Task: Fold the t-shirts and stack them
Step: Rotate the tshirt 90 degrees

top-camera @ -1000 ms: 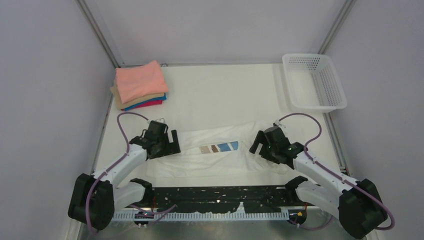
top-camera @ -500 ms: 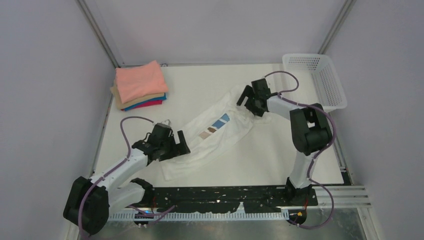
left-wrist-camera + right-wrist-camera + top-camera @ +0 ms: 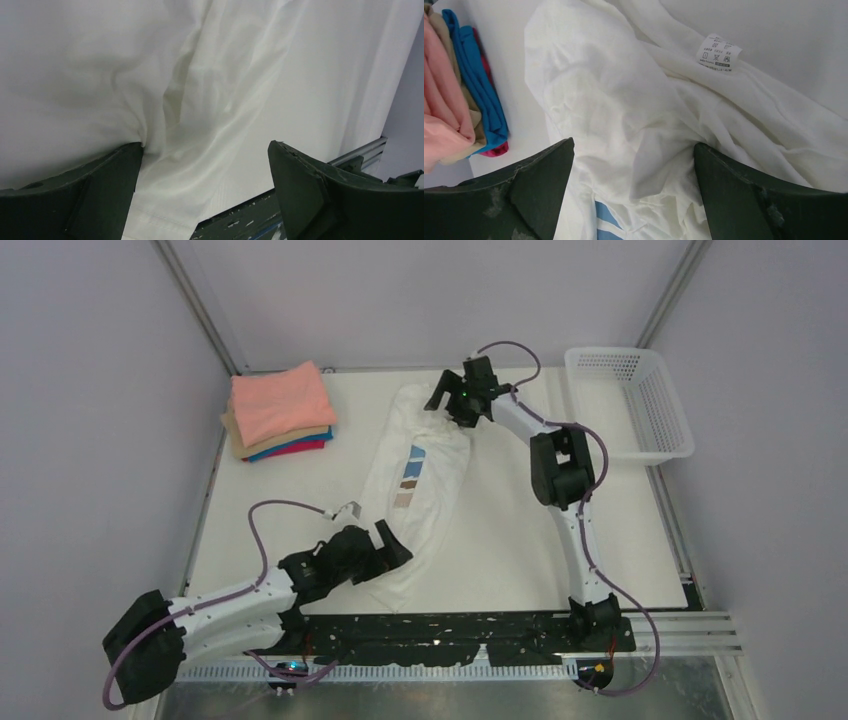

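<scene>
A white t-shirt [image 3: 437, 472] with a blue, brown and tan print lies as a long rumpled strip running from the far middle of the table toward the near edge. My left gripper [image 3: 392, 546] stands open over its near hem end; the left wrist view shows cloth [image 3: 200, 75] spread between the wide fingers of that gripper [image 3: 205, 147]. My right gripper [image 3: 450, 408] stands open at the far end, where bunched cloth [image 3: 624, 100] and a care label [image 3: 718, 51] lie around its spread fingers [image 3: 634, 145]. Folded t-shirts, salmon-pink on top, form a stack [image 3: 280, 410] at the far left.
A white perforated basket [image 3: 640, 454] stands at the far right. The folded stack [image 3: 454, 115] shows its pink, tan, blue and magenta edges in the right wrist view. A black rail [image 3: 450, 625] runs along the near table edge, close to the shirt's hem [image 3: 150, 220].
The white shirt has swung from lying crosswise to running near-to-far. The right gripper travelled to the far middle with the collar end. The left gripper moved nearer and rightward with the hem end.
</scene>
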Controlling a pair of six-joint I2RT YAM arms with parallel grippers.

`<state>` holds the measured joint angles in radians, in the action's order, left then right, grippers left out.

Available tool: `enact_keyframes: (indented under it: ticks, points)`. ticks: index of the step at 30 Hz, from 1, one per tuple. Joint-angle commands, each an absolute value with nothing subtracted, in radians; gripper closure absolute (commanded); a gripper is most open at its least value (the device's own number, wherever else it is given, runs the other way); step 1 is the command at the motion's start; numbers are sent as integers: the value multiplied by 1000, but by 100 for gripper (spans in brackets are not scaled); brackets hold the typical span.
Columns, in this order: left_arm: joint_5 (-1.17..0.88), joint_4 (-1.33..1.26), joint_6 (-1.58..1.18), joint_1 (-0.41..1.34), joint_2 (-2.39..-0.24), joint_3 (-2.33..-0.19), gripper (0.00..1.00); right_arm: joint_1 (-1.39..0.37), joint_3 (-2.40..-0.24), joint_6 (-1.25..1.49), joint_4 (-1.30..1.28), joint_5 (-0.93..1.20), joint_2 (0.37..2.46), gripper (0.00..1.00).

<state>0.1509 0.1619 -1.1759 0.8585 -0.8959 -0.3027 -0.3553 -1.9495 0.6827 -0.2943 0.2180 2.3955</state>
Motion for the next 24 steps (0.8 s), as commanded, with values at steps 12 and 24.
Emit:
enact_keyframes:
  ticks: [12,24]
  points:
    - [422,196,-1418,1214,-1145,-527,0,-497,-2302,773,-316,168,2570,5]
    - [707,738,-1336,1394,-785,-612,0,-485,-2419,548,-411,109,2431,5]
